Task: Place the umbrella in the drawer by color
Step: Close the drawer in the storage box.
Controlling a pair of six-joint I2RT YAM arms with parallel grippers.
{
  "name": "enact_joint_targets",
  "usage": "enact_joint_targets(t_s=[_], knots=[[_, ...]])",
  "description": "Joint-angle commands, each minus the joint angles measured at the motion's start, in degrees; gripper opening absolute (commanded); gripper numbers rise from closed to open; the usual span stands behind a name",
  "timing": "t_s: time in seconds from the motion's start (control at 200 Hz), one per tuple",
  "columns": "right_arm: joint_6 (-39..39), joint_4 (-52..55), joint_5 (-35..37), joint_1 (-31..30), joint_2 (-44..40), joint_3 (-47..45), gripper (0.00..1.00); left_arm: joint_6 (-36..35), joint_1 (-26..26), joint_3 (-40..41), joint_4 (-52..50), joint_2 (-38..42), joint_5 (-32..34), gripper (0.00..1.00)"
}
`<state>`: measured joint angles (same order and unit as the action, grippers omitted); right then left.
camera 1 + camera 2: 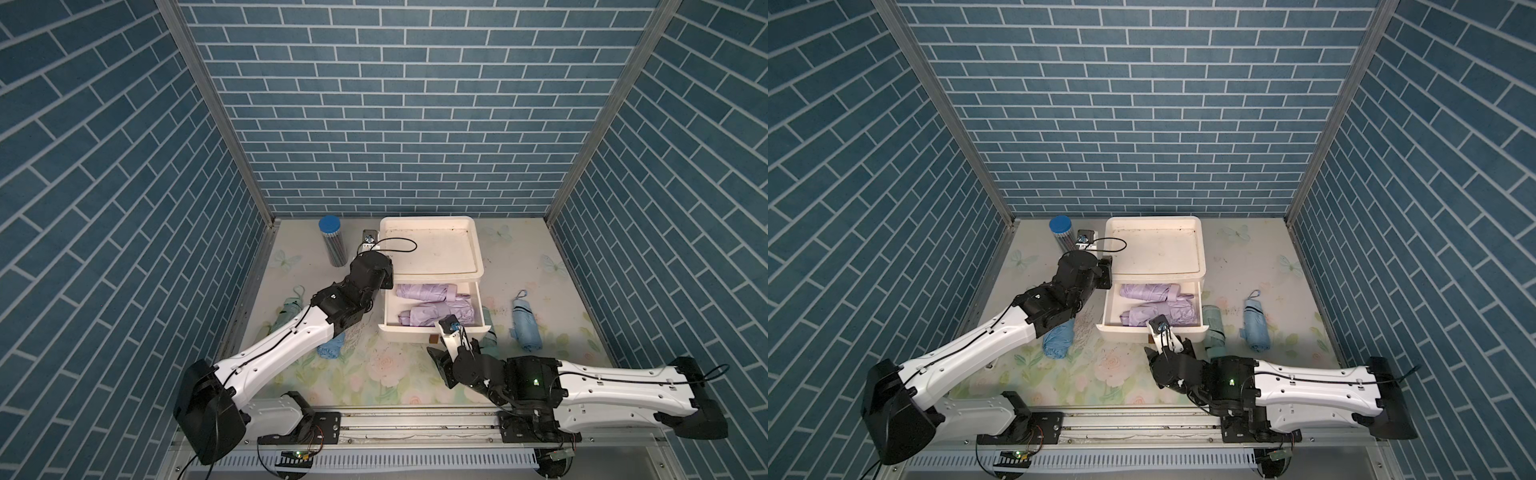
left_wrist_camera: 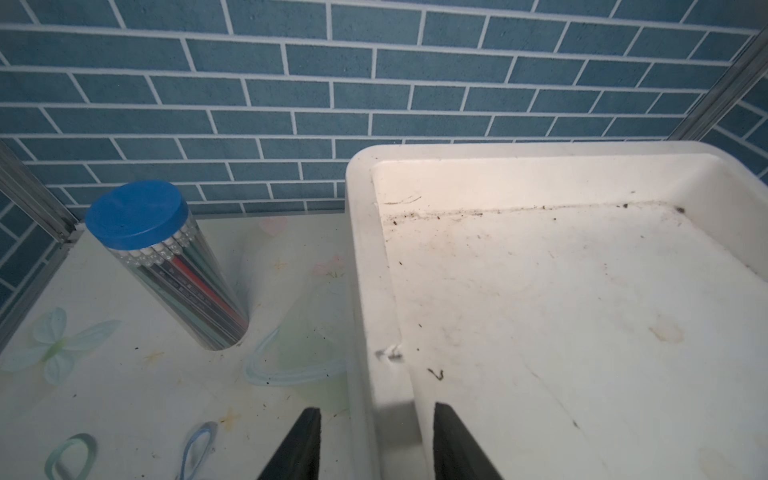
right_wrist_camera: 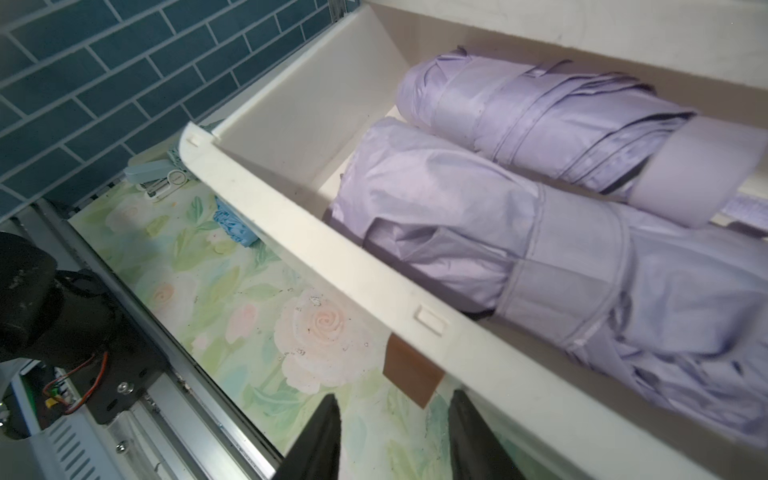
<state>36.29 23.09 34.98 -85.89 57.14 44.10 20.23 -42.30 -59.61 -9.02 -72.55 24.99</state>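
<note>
Umbrellas: we note two lilac umbrellas (image 3: 478,232), folded and crinkled, side by side in the open drawer (image 3: 316,232)
Left gripper (image 2: 376,440): spread astride the cabinet rim (image 2: 365,291)
Right gripper (image 3: 395,440): spread, empty
Hidden: the left arm covers most of the blue umbrella (image 1: 332,348)

Folded lilac fabric umbrellas (image 3: 540,116) (image 3: 478,232): 2, just ahead of the right gripper (image 3: 395,436).
Folded light-blue fabric umbrellas (image 1: 527,328) (image 1: 331,349): 2, one to the right gripper's right, one behind the left gripper (image 2: 376,449).
Folded mint-green fabric umbrellas (image 1: 488,332) (image 1: 289,311): 2, one near each gripper.
White plastic drawer cabinet (image 2: 361,291): 1, at the left gripper.
Clear cylindrical pencil tube with blue lid (image 2: 166,266): 1, to the left gripper's left.
</note>
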Motion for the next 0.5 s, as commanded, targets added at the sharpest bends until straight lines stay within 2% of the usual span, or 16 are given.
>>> enact_joint_targets(t_s=[0.0, 0.11, 0.145, 0.185, 0.315, 0.495], knots=[[3.8, 0.7, 9.6, 0.7, 1.3, 2.2, 0.46, -0.3, 0.5, 0.6, -1.3, 0.0, 0.7, 0.39], [5.3, 1.8, 12.4, 0.8, 2.7, 3.8, 0.44, -0.6, 0.5, 0.8, -1.2, 0.3, 0.2, 0.35], [5.4, 1.8, 13.0, 0.9, 2.9, 4.2, 0.40, -0.8, 0.5, 0.9, -1.1, 0.3, -0.1, 0.34], [5.1, 1.4, 13.3, 1.1, 3.0, 4.5, 0.37, -1.2, 0.4, 0.9, -0.9, 0.4, -0.6, 0.33], [3.3, -1.2, 12.3, 3.3, 3.4, 5.2, 0.36, -1.8, 0.5, 0.9, -1.0, 0.1, -1.3, 0.26], [0.3, -5.9, 10.6, 5.7, 4.4, 6.4, 0.35, -2.6, 0.5, 0.8, -1.2, -0.2, -2.0, 0.01]])
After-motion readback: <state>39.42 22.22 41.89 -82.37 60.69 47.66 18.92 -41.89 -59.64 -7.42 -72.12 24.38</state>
